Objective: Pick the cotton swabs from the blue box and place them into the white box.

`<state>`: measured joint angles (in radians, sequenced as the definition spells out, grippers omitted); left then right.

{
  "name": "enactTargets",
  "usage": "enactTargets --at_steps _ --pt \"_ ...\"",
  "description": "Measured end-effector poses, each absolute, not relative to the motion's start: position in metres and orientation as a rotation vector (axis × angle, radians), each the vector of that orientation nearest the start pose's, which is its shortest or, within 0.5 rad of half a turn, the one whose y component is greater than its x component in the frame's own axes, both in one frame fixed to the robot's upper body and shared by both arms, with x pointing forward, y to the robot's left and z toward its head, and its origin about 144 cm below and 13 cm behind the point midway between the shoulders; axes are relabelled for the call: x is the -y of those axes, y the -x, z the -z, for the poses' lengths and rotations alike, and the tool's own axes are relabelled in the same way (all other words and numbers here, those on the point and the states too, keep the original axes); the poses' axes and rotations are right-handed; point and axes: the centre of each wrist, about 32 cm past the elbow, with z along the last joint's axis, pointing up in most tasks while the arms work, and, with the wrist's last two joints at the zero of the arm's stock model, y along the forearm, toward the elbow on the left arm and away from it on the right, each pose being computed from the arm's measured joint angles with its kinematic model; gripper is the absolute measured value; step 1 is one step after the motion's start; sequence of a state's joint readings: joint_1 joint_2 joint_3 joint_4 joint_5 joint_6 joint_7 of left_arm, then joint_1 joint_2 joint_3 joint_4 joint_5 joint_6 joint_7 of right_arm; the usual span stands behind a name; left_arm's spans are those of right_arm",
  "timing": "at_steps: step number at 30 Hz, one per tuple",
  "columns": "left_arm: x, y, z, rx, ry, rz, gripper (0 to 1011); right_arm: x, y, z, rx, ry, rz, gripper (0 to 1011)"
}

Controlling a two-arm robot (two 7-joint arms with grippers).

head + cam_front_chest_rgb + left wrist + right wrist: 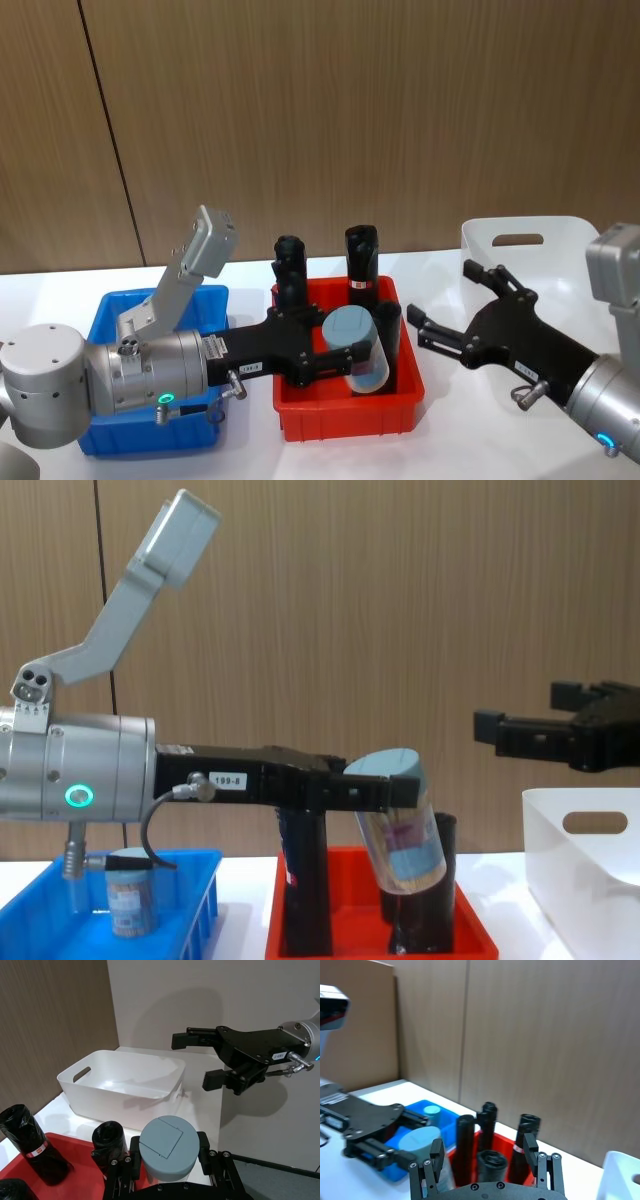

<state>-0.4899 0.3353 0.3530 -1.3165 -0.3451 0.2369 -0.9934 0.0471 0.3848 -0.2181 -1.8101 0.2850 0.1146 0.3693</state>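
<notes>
Left fingers (340,790): mine, pinching one cotton swab tub (167,1147) by its sides.
Held tub: tilted, lid up, over the red tray (350,418), just beside the black tubes (361,255).
Blue box (108,312): on the tabletop (245,450) to my left; a second swab tub (130,898) stands in it.
Right fingers (192,1039): spread, empty, in the air between the tray and the white box (565,232).
White box: at my far right.

Swab tub (358,352) tilted; second tub (131,898) in blue box (35,925).
</notes>
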Motion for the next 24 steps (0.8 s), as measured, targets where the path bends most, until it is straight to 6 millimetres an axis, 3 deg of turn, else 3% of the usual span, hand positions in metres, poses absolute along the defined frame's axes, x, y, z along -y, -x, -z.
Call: enactTargets --at_steps 24 --pt "-0.249 -0.578 -1.231 -0.065 -0.145 -0.359 669 0.268 -0.48 -1.241 0.08 0.141 0.549 1002"
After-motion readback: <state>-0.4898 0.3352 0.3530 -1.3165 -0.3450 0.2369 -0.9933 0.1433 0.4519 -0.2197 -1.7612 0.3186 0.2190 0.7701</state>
